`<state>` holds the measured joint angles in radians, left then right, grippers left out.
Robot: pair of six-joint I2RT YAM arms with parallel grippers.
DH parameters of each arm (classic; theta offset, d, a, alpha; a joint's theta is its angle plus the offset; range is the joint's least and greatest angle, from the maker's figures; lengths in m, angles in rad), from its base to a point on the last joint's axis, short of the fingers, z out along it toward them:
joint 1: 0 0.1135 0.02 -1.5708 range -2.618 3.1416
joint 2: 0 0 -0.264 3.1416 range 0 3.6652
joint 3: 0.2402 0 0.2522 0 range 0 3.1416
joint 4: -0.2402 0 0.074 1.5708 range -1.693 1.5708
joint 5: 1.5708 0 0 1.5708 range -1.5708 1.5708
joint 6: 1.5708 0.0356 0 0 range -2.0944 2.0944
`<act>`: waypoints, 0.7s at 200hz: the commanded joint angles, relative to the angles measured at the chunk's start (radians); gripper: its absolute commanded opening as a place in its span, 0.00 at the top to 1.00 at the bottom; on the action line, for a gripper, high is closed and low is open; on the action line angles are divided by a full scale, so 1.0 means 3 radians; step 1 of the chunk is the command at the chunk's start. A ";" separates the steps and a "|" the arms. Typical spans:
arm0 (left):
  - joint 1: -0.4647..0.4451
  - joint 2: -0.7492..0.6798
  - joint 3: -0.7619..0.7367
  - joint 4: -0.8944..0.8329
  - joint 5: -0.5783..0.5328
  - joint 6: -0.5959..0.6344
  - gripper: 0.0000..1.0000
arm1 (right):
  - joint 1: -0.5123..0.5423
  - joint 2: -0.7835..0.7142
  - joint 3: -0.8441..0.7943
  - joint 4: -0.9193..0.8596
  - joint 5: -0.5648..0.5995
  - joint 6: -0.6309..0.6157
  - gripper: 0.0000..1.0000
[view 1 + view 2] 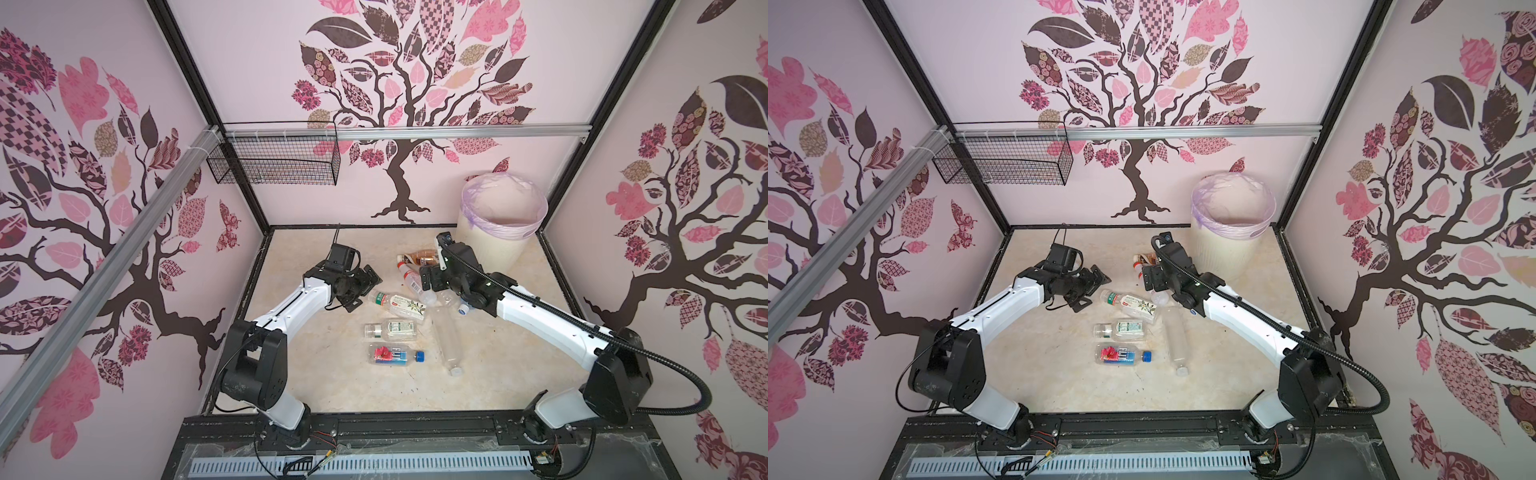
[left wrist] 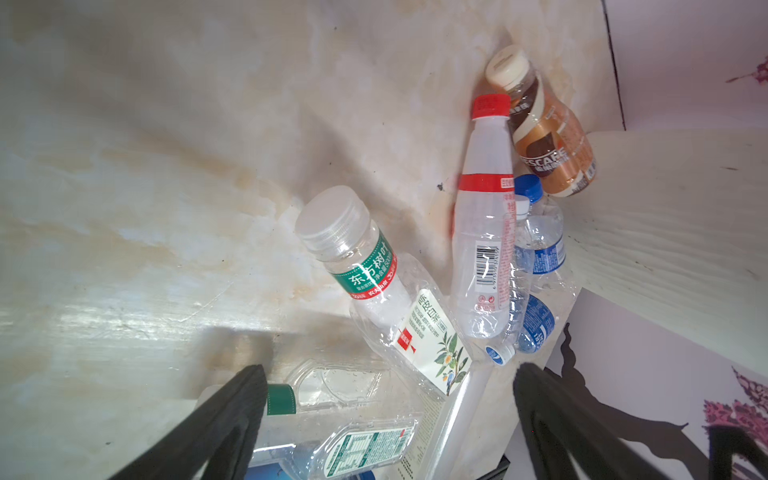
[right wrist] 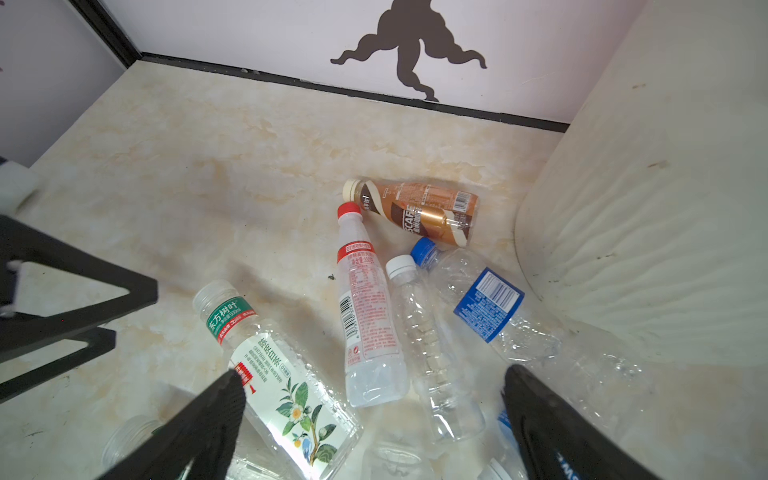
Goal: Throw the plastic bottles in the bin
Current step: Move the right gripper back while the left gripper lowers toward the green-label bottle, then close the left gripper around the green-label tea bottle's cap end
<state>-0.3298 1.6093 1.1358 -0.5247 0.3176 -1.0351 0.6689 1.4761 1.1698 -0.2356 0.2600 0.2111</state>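
One bin (image 1: 492, 249) stands upright at the far right corner of the floor (image 1: 332, 374), mouth up, lilac liner (image 1: 505, 224) folded over its rim; next in size, the left gripper (image 1: 360, 291) hovers left of the heap, jaws apart and empty; the right gripper (image 1: 429, 283) hangs over the heap, near the bin, jaws likewise wide and holding nothing; the bottles (image 1: 397, 305) all lie on their sides on the floor, none seen in the bin.

I judge this the reach-and-choose step; the next move calls for lowering one gripper until its jaws straddle a single bottle across its width, closing, then lifting it above the rim to drop it in.

Only the top views show the bin's mouth and liner; the right wrist view shows what the arm hides from above: a blue-label bottle (image 3: 486, 303) close by the bin wall, and a white-cap bottle (image 3: 428, 345) lying alongside the red-cap bottle (image 3: 365, 316).
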 commanded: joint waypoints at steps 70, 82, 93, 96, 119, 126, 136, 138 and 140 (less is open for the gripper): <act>-0.0005 0.0400 -0.0158 0.0571 0.0141 -0.0809 0.10 | 0.0142 -0.0377 -0.0599 0.0225 0.0011 0.0161 0.00; -0.0005 0.0470 -0.0142 0.0608 0.0144 -0.0838 0.11 | 0.0142 -0.0393 -0.0620 0.0248 -0.0011 0.0160 0.00; -0.0005 0.0517 -0.0135 0.0621 0.0128 -0.0857 0.11 | 0.0139 -0.0400 -0.0645 0.0270 -0.0044 0.0153 0.01; -0.0008 0.0526 -0.0131 0.0627 0.0124 -0.0862 0.11 | 0.0138 -0.0404 -0.0645 0.0273 -0.0052 0.0149 0.01; -0.0005 0.0629 -0.0110 0.0654 0.0133 -0.0875 0.12 | 0.0142 -0.0406 -0.0651 0.0279 -0.0047 0.0115 0.00; -0.0005 0.0663 -0.0104 0.0650 0.0128 -0.0875 0.12 | 0.0138 -0.0414 -0.0652 0.0280 -0.0043 0.0112 0.00; -0.0006 0.0700 -0.0107 0.0657 0.0106 -0.0892 0.13 | 0.0142 -0.0414 -0.0643 0.0279 -0.0043 0.0105 0.00; -0.0005 0.0707 -0.0109 0.0667 0.0106 -0.0895 0.13 | 0.0141 -0.0415 -0.0644 0.0282 -0.0041 0.0101 0.00; -0.0005 0.0717 -0.0113 0.0678 0.0104 -0.0896 0.13 | 0.0142 -0.0416 -0.0643 0.0282 -0.0040 0.0102 0.01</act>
<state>-0.3298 1.7935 1.1160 -0.3508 0.3527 -1.2854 0.7055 1.3914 0.9863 -0.1635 0.2485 0.2466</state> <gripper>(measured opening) 0.874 0.995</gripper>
